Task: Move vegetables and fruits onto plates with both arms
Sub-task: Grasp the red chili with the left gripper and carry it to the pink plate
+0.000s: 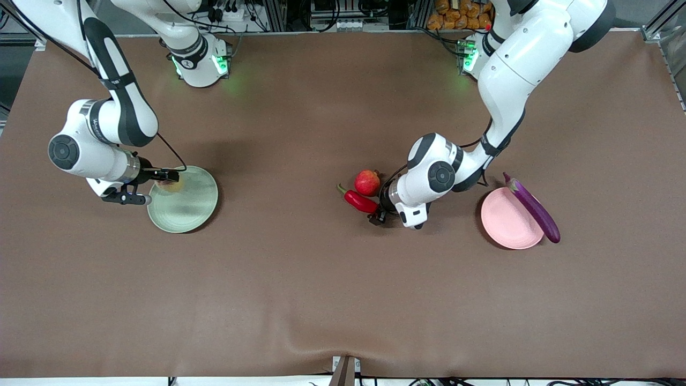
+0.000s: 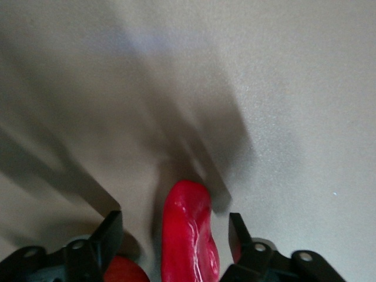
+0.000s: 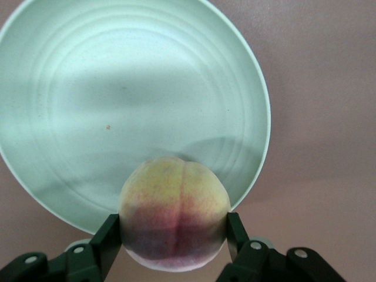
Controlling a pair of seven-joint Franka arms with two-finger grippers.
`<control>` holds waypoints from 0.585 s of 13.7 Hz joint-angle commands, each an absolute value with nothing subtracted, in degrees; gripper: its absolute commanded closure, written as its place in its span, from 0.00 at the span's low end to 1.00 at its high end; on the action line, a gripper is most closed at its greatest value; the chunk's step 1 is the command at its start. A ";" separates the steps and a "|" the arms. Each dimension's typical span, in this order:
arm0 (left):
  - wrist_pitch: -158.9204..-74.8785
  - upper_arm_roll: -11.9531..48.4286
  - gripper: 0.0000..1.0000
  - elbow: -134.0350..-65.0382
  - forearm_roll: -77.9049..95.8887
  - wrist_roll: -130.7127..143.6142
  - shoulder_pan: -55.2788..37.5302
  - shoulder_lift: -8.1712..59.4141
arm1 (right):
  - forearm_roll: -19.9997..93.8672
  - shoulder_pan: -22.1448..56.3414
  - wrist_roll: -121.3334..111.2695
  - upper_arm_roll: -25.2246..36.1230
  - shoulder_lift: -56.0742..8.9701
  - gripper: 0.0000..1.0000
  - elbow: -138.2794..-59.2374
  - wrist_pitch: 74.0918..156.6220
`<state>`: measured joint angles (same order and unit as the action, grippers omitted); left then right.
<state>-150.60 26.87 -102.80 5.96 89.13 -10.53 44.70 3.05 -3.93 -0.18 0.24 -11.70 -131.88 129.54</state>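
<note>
Hiding most of the peach, the right gripper clamps it over the green plate's ten-o'clock rim. Low over the table, the left gripper straddles the chili pepper, fingers apart, untouching; pomegranate adjoining.

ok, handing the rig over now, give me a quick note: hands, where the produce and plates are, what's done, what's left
Right hand: shut on the peach, over the rim of the green plate; not released yet.
Left hand: down at the table, fingers straddling the chili pepper, a gap on both sides, not gripped.
Pomegranate: on the table beside the chili.
Eggplant: lying across the pink plate's edge at the left arm's end.
Done: eggplant, roughly.
Left: drop the peach, grasp and plate the chili, then the pomegranate.
</note>
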 commanded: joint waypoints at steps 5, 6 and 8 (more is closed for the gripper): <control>-145.59 26.54 1.00 -95.31 3.78 88.07 -9.94 42.02 | 2.37 -5.62 -0.26 -1.05 -11.43 0.00 -128.87 125.97; -138.93 26.37 1.00 -90.66 3.61 88.07 -9.84 41.66 | 2.63 -5.45 0.08 -1.05 -11.43 0.00 -126.06 122.29; -129.76 26.37 1.00 -85.19 0.02 86.67 -7.49 40.26 | 3.34 -4.58 0.26 -1.58 -11.34 0.00 -120.79 116.57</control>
